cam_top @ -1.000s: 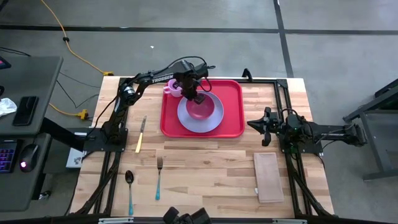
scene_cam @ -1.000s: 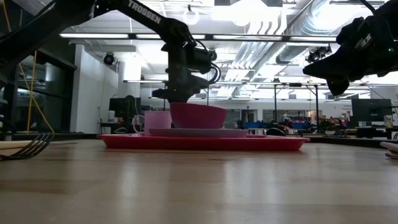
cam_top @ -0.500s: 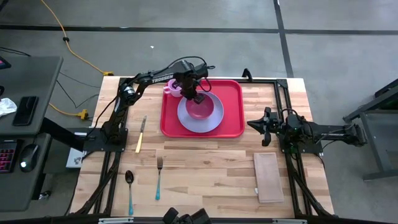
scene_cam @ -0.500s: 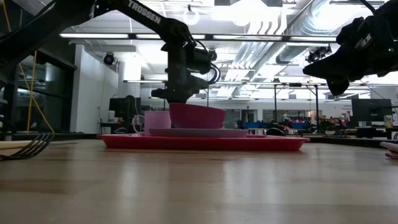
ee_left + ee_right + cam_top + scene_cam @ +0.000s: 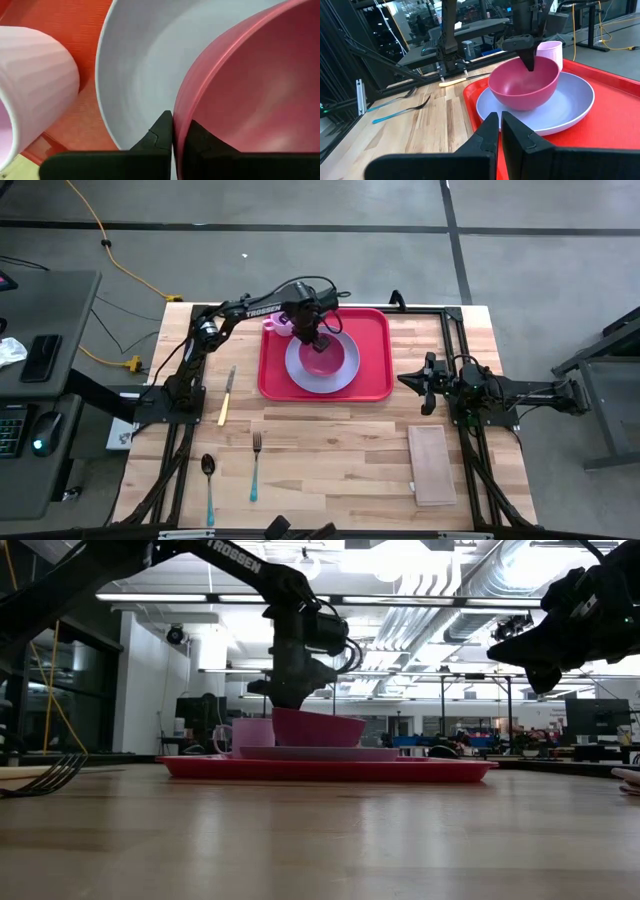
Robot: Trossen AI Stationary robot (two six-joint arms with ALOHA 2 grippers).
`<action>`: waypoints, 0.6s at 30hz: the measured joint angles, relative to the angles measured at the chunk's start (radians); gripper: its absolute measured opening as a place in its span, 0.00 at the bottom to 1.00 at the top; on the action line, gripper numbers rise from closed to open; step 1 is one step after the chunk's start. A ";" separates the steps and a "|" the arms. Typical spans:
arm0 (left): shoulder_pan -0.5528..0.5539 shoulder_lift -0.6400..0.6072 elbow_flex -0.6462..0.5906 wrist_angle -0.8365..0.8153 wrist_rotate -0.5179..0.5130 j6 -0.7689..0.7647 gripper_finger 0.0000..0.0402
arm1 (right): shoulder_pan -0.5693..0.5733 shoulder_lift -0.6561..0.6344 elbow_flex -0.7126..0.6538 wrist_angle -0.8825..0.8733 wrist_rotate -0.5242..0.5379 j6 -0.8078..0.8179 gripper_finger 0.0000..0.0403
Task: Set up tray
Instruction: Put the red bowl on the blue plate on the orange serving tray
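Currently, large flat red plastic tray lay at the desk's far middle, long axis crosswise. Left tool pinched round pink bowl's rim directly above it; right tool clenched, empty, beside.

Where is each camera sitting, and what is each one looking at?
High view: above the table, looking straight down at the red tray, both arms in sight.
Low view: at tabletop height, looking across at the tray; the left gripper hangs over the bowl.
Left wrist view: on the left arm, its fingers astride the bowl rim.
Right wrist view: on the right arm, facing the bowl past its shut fingers.
All four share the bowl on the plate.
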 joint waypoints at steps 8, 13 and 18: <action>0.001 0.000 0.000 -0.001 -0.021 -0.004 0.11 | 0.000 0.000 0.000 0.000 -0.007 0.019 0.00; 0.001 0.000 0.000 -0.001 -0.022 -0.001 0.11 | 0.000 0.000 0.000 0.000 -0.006 0.018 0.00; 0.001 0.000 0.000 -0.002 -0.025 -0.003 0.20 | 0.000 0.000 0.000 0.000 -0.006 0.018 0.00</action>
